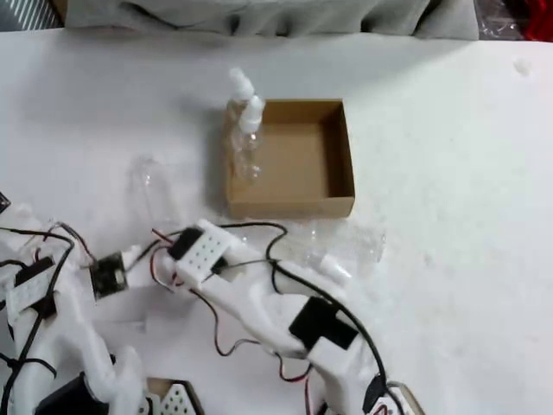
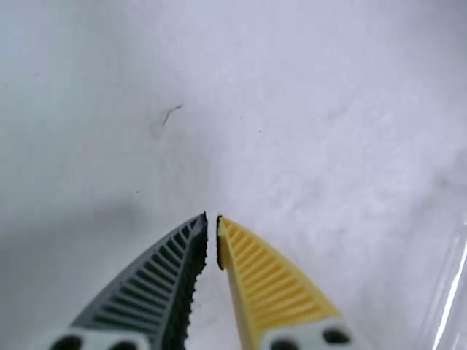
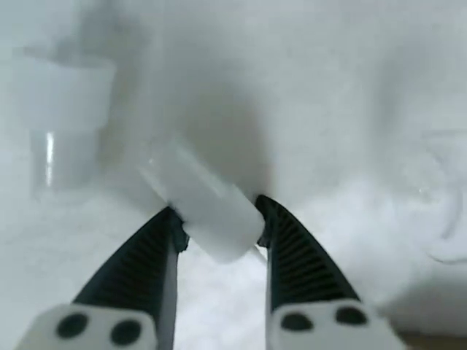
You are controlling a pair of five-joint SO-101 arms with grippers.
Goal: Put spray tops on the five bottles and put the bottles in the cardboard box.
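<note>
Spray top [image 3: 197,197] pinched in right gripper [image 3: 217,211] fingers, left gripper [image 2: 211,220] fingers shut empty, guessing next is lining it onto a bottle [image 1: 149,188].

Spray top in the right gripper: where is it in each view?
High view: cannot tell it apart among the white arm parts left of the cardboard box.
Left wrist view: the left gripper, shut, over the white table.
Right wrist view: spray top at centre, clamped in the right gripper.
Shared landmark: the white table.
</note>
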